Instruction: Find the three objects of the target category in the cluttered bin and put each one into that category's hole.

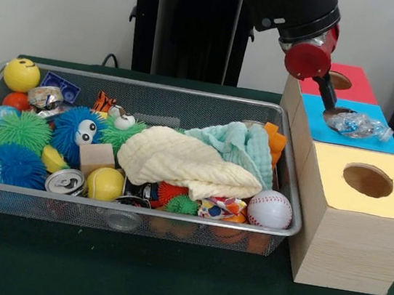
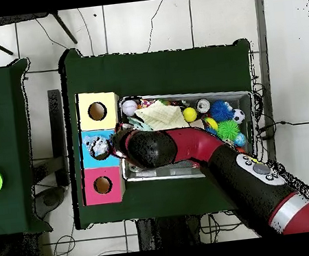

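The wire-mesh bin [image 1: 154, 86] holds many toys, balls, cans and cloths; it also shows in the overhead view [image 2: 247, 97]. The blue-faced box [image 1: 313, 129] stands right of it, between the red and yellow boxes. My gripper [image 1: 330, 101] reaches down at the blue box's hole [image 1: 340, 112], which it partly hides. A crumpled clear plastic piece [image 1: 360, 126] lies on the blue face, at the hole's right edge and just beside the gripper. In the overhead view the arm [image 2: 166, 146] crosses the bin to the blue box [image 2: 87, 151], where the plastic [image 2: 101, 146] shows.
The red-faced box [image 1: 356, 85] stands behind the blue one, the yellow-faced box [image 1: 361, 207] in front. In the bin lie a cream cloth [image 1: 173, 159], a mint cloth [image 1: 234, 144], a baseball [image 1: 270, 209], a can [image 1: 65, 182] and fuzzy balls [image 1: 74, 130].
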Controlling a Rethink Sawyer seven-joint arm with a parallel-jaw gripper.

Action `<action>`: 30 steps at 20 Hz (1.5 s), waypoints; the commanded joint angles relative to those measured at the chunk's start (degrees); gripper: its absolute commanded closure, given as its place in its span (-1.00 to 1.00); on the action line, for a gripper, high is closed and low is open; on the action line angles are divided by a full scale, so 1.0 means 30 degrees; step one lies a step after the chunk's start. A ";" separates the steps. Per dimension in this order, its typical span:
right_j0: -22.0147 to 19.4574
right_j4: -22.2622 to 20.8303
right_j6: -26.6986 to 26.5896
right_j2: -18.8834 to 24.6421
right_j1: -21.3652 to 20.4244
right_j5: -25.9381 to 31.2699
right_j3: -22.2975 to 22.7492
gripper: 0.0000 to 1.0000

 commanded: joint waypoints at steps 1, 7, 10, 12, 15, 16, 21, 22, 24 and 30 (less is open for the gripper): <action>0.0212 0.0747 0.4274 0.0608 0.0922 -0.0270 0.0296 1.00; 0.0610 0.0523 0.4488 0.0207 0.1573 -0.1163 0.0100 1.00; 0.0736 0.0330 0.4534 0.0082 0.1678 -0.1537 0.0106 1.00; 0.0705 0.0187 0.4488 0.0045 0.1797 -0.1800 0.0162 1.00; 0.0671 -0.0075 0.4329 -0.0019 0.2057 -0.2203 0.0205 1.00; 0.0667 -0.0128 0.4323 0.0002 0.2136 -0.2355 0.0246 1.00; 0.0663 -0.0251 0.4264 0.0027 0.2229 -0.2844 0.0398 1.00; 0.0681 -0.0272 0.4263 -0.0003 0.2228 -0.2937 0.0411 1.00; 0.0639 -0.0318 0.4151 -0.0024 0.2267 -0.3008 0.0423 1.00; 0.0469 -0.0558 0.3848 -0.0123 0.2514 -0.3235 0.0513 1.00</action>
